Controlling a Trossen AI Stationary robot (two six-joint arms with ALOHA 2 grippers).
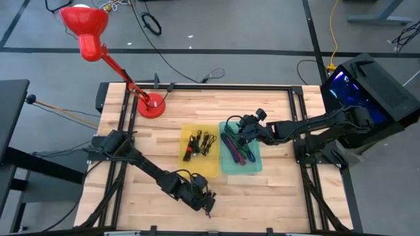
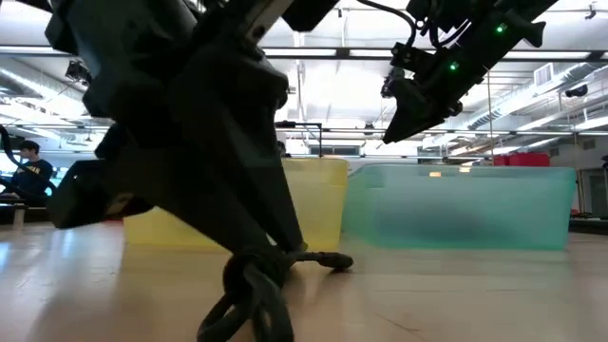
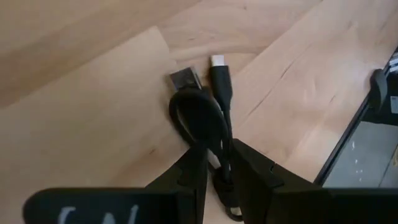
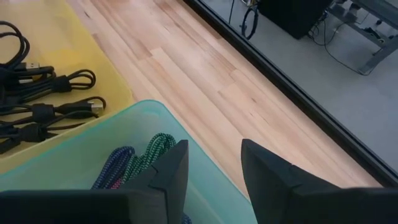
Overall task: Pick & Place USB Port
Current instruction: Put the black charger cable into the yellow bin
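1. My left gripper (image 3: pixel 221 171) is part open around a black cable (image 3: pixel 202 112) lying on the worktop (image 1: pixel 262 196), outside both bins.
2. My right gripper (image 4: pixel 214 165) is hovering spread above the green bin (image 1: pixel 256 165).
3. Placing is pending.

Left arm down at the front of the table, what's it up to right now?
The left gripper is down on the wood near the table's front edge, its fingers still part open around a coiled black USB cable whose two plugs stick out ahead of it. The right gripper hangs open over the green bin, which holds braided coloured cables. The yellow bin beside it already has several black cables inside.
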